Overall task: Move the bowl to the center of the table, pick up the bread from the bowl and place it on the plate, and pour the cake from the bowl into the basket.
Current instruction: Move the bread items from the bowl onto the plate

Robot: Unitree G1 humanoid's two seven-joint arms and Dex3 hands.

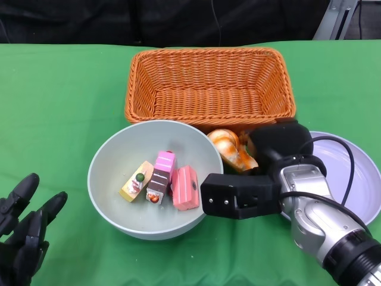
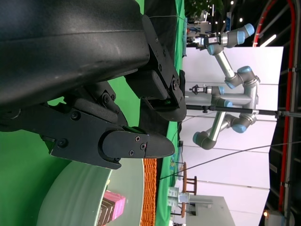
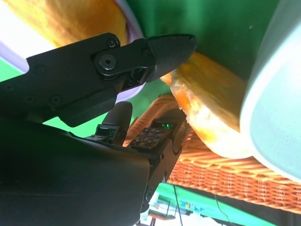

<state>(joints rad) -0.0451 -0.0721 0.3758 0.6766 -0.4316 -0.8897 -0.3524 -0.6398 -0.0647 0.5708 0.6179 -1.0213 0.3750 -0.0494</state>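
glazed golden-brown bread [image 1: 229, 149] beside open right hand [image 1: 256, 179], between pale green bowl [image 1: 113, 196] with three cake slices [image 1: 159, 183] and orange basket [image 1: 209, 83]; left hand [image 1: 24, 235] spread above bench [image 1: 59, 107].

Green cloth-covered table [image 1: 59, 107] fills the scene, running back to a dark black backdrop [image 1: 178, 21] along the far edge. Off beyond the table, grey jointed robot arms with blue joint caps [image 2: 225, 89] stand against a white wall panel [image 2: 244, 179].
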